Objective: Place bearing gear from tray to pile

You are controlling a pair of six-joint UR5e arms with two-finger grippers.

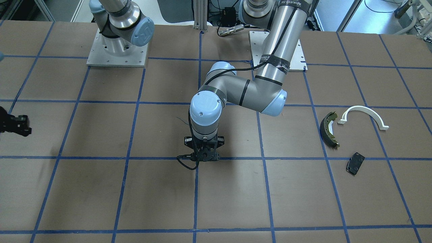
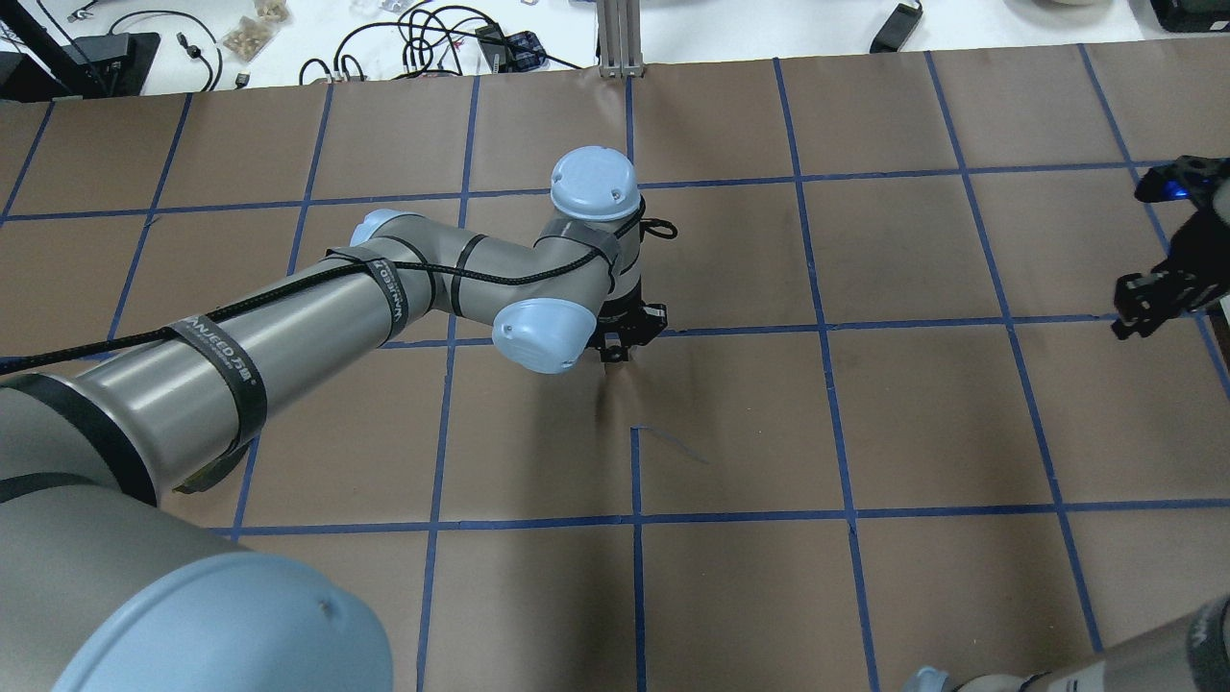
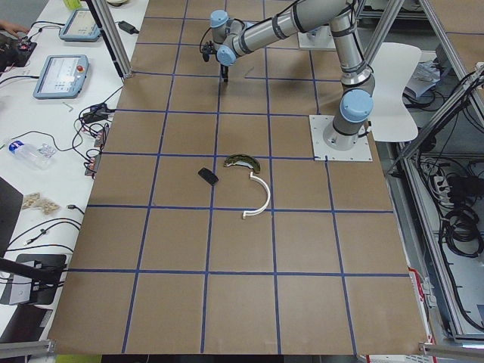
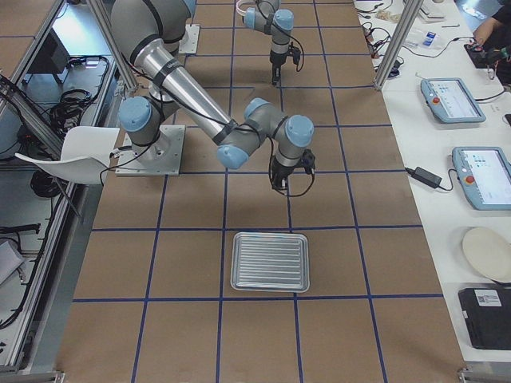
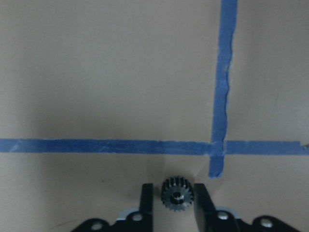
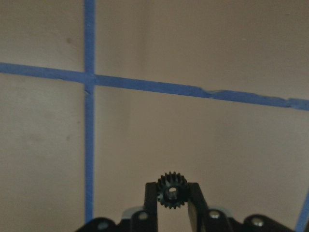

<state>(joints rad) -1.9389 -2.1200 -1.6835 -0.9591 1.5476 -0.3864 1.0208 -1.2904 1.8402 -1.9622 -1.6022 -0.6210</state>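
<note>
Overhead exterior: the arm strap (image 2: 223, 370) reads "WANJEED". Above blue-taped brown paper (image 2: 750, 404), the left gripper (image 5: 173, 187) clamps a black bearing gear (image 5: 177, 194); the right gripper (image 6: 172, 186) clamps a second gear (image 6: 172, 190). Front-facing, the pile (image 1: 326, 131) lies at 3 o'clock from the left gripper.

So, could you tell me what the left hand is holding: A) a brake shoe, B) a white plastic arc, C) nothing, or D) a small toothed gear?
D: the left wrist view shows a small bearing gear gripped in the left hand; the white arc and brake shoe lie on the table.
</note>
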